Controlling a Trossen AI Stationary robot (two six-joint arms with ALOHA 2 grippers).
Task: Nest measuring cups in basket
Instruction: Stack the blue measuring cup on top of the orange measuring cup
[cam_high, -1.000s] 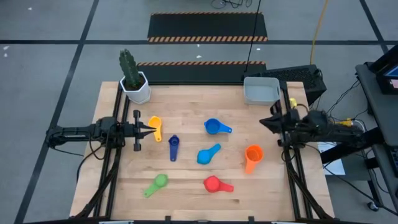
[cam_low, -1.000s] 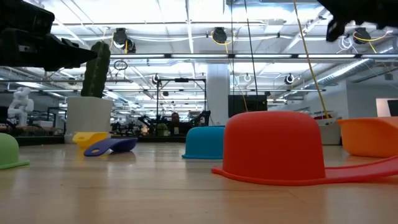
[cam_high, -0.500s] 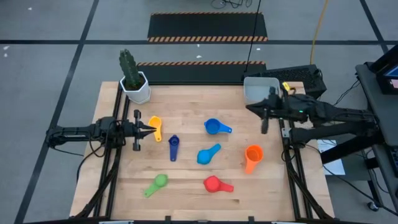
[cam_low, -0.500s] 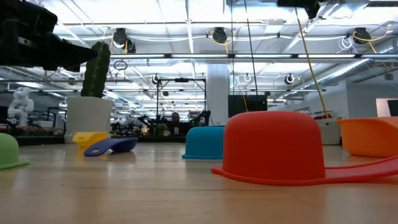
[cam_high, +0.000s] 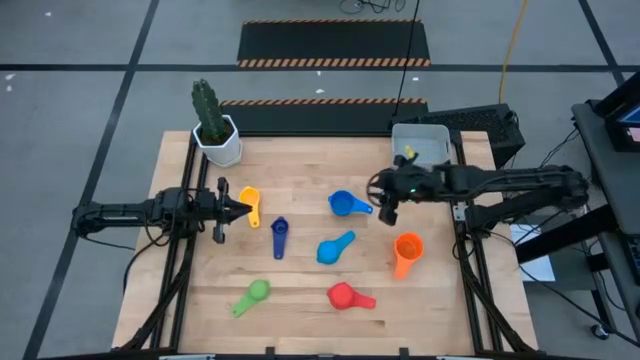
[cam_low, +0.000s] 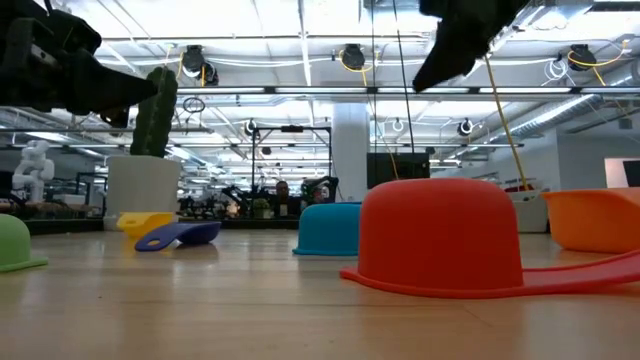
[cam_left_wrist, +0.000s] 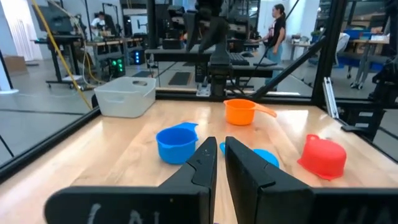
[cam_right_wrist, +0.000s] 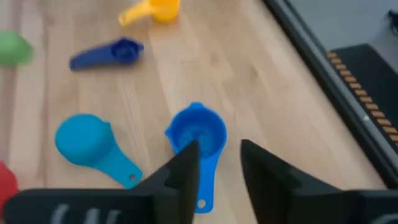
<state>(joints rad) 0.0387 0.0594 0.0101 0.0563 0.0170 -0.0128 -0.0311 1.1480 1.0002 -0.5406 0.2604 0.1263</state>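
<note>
Your right arm reaches in from the table's right side, stretched out flat toward the middle, and the right gripper (cam_high: 385, 199) hangs in the air just beside the upright blue cup (cam_high: 343, 205), above its handle end. Your right wrist view shows its two fingers (cam_right_wrist: 186, 168) a little apart, with nothing between them, and that cup (cam_right_wrist: 198, 134) just ahead of the tips. Your left arm lies along the left edge, pointing inward, and the left gripper (cam_high: 240, 208) sits close to the yellow cup (cam_high: 250, 201) without holding it. Its fingers (cam_left_wrist: 205, 163) are nearly pressed together, a thin slit between them, and empty.

The basket (cam_high: 420, 145) stands in the far right corner, hard against the table's edge, with the right arm passing just in front of it. None of the cups is in it: the dark blue cup (cam_high: 279, 236) lies near the yellow one, the light blue scoop (cam_high: 334, 247) lies mouth down in the middle, the orange cup (cam_high: 406, 250) sits near the right edge, and the green cup (cam_high: 252, 295) and red cup (cam_high: 345, 295) lie toward the near edge. The cactus pot (cam_high: 219, 139) fills the far left corner. You have bare wood between the blue cup and the basket.
</note>
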